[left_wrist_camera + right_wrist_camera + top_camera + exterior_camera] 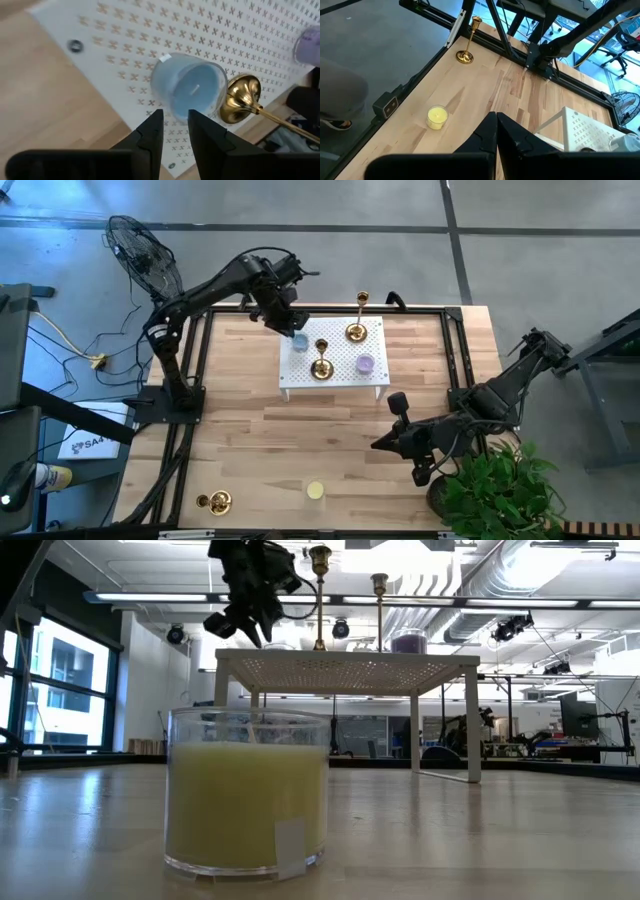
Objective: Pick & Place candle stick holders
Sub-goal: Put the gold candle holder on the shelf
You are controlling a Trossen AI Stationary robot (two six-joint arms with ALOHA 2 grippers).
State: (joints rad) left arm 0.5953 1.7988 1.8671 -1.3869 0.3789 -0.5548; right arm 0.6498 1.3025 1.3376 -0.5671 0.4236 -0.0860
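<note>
Two candle stick holders [321,361] stand on the white perforated stand [300,375] at the bench's twelve o'clock; a third holder [215,502] waits on the bench [260,450] at seven o'clock. The left hand [290,327] hovers slightly parted, grasping nothing, above a blue candle [187,90]. The right hand [496,131] idles clenched at five o'clock.

Shiny gold candle stick holders [321,367] stand on a white rack [340,380] patterned with small crosses, beside pale blue [187,90] and lilac candles [365,364]; bench [300,450] light wood.
</note>
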